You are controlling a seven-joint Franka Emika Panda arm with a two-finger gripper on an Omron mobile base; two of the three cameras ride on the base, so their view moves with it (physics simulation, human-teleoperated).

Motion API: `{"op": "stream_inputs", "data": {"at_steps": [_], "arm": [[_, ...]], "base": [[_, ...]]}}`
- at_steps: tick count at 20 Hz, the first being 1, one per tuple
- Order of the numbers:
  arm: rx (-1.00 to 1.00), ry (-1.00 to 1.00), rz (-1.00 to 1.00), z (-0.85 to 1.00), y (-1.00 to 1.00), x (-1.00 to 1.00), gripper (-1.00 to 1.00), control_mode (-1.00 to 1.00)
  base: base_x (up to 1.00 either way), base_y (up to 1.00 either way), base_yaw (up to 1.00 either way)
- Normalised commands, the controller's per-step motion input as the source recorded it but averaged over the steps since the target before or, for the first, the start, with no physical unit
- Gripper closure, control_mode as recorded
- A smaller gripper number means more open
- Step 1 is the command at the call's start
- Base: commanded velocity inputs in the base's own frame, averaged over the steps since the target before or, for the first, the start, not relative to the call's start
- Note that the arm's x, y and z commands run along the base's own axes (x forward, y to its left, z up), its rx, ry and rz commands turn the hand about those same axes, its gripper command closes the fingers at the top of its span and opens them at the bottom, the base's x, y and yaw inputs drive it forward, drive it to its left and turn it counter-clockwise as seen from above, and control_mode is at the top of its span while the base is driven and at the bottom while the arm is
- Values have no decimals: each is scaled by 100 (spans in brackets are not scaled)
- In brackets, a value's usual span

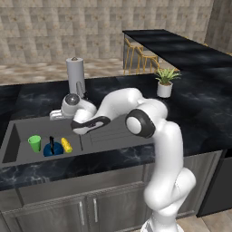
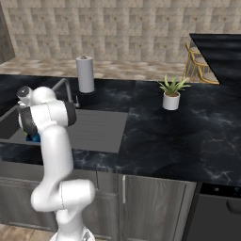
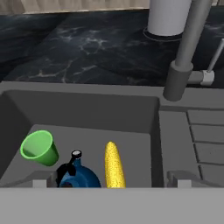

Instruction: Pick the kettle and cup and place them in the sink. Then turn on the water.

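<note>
Inside the sink [image 1: 13, 140], the dark-blue kettle [image 1: 53, 148] stands between the green cup [image 1: 34, 143] and a yellow corn cob [image 1: 66, 145], all three close together near the basin's front wall. Both vessels appear delivered, so the remaining step is judged to be the water. The gripper [image 1: 56, 115] hangs above the basin's back rim with its jaws spread wide, holding nothing. In the hand view the faucet [image 3: 186, 48] rises ahead and to the right of the hand, its small side lever [image 3: 213, 59] slanting upward beside the base (the likely target, though this is a judgement). No stream runs from the spout. Beyond it stands the paper towel roll [image 1: 74, 72], close behind, which narrows the room there; the ribbed drainboard [image 1: 115, 131] offers open approach.
</note>
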Motion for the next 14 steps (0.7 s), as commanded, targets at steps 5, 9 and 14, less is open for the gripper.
{"op": "stream_inputs", "data": {"at_steps": [5, 9, 14], "arm": [[3, -3, 1, 35, -45, -16, -100, -100], [2, -9, 3, 35, -45, -30, -100, -100], [2, -11, 3, 39, -53, -24, -100, -100]], "base": [[0, 0, 0], [0, 0, 0], [0, 0, 0]]}}
